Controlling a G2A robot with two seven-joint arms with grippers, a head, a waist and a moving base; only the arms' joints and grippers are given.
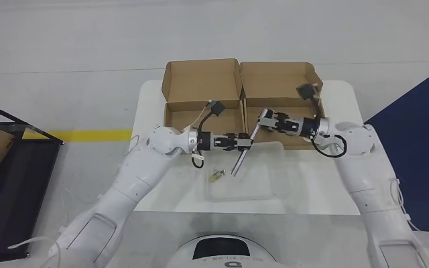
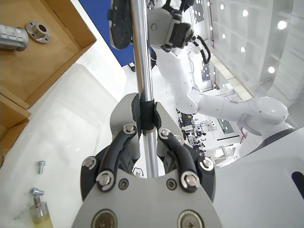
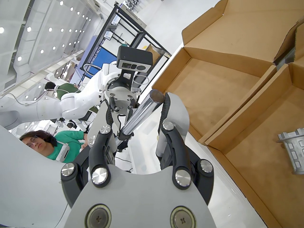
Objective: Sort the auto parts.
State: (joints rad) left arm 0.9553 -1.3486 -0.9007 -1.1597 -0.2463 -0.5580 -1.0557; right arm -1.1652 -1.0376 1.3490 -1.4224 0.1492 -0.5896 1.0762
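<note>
White table (image 1: 301,181), centre frame: left gripper (image 2: 147,110) clamps rod (image 2: 142,60); right gripper (image 3: 135,112) spread open about its tip. Flange (image 2: 38,32), casting (image 2: 11,37) boxed; bolts (image 2: 40,167) unsorted.

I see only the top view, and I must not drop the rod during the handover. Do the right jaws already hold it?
Observer: No. The right wrist view shows the right jaws open, with the end of the rod between them.
Operator: And the left jaws?
Observer: Shut on the rod, pads pressing it from both sides.
Operator: What lies in the right-hand box?
Observer: A ribbed metal sleeve and a round flange, on its floor.
</note>
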